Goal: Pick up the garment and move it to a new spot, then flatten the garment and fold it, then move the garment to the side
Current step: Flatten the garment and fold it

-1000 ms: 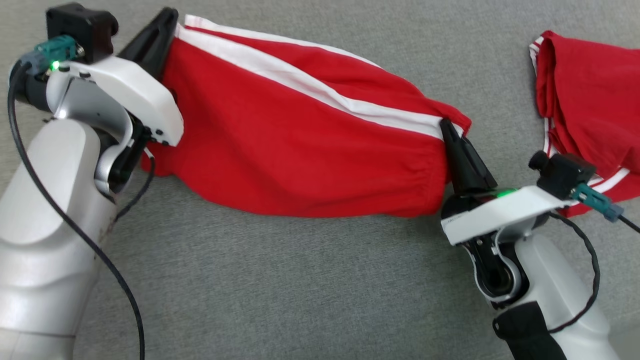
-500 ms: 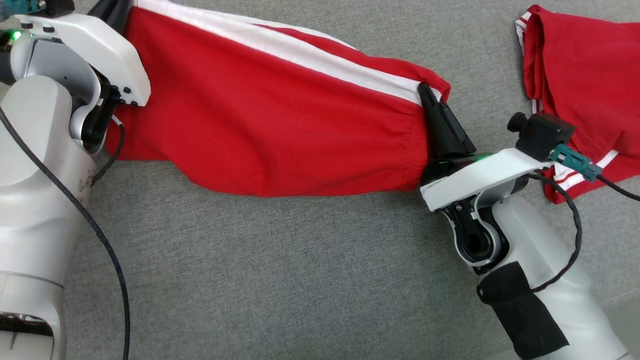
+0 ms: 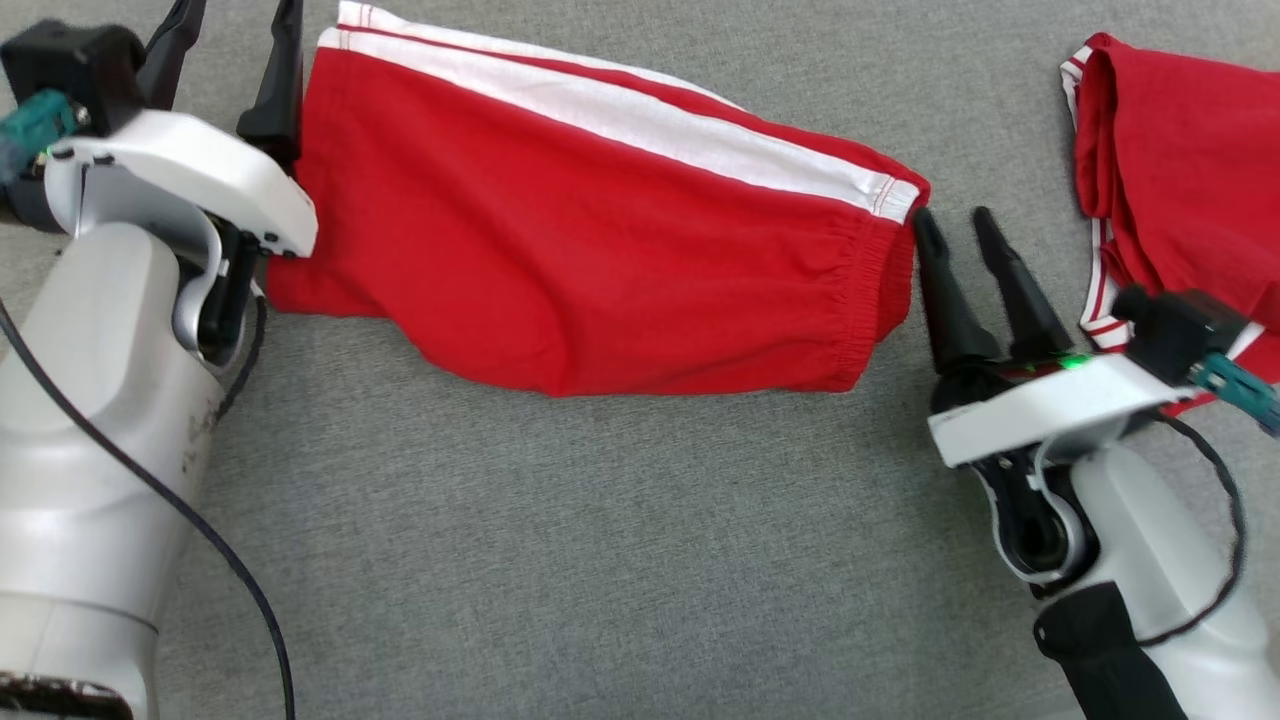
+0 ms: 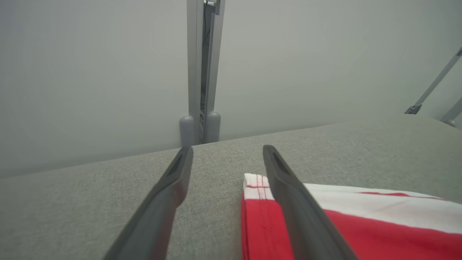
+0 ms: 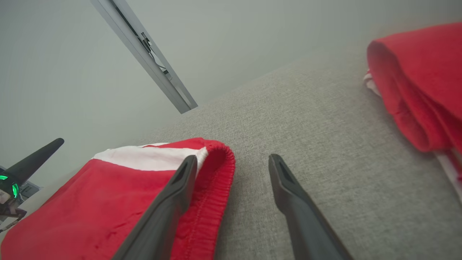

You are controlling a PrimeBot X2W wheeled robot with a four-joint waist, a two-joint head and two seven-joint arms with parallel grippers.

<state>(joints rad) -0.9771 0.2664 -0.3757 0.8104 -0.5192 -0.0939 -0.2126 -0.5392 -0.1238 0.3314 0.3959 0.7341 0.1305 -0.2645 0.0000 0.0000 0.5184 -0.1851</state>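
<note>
Left gripper [image 3: 240, 15] stood wide open at the garment's [image 3: 600, 260] left end, with nothing between the fingers. Its inner finger sat right at the hem corner; I couldn't tell if it touched the cloth. Right gripper [image 3: 955, 222], same story: jaws spread, empty, tips just off the elastic waistband at the right end, pointing toward the far edge.

The garment, red shorts with a white side stripe, lay flat on the grey fabric surface [image 3: 600, 560]. Its long axis ran left to right across the far half, with the stripe on the side nearest the far edge. It was mostly smooth. The near-side edge bowed out a bit, and there was light rippling by the waistband.

My read: a gripper at each end suited stretching it lengthways, so the flattening looked done and the fold was next. Open jaws at the two far corners would suit a grab there, to bring the striped edge over toward the near edge. Risk: it's thin cloth, so a pinch could catch only the top layer.

A second red garment [image 3: 1180, 170], bunched, sat toward the right edge, apart from the first, with the right gripper between them. Beyond the far edge were a plain wall and a metal post [image 4: 202, 72].
</note>
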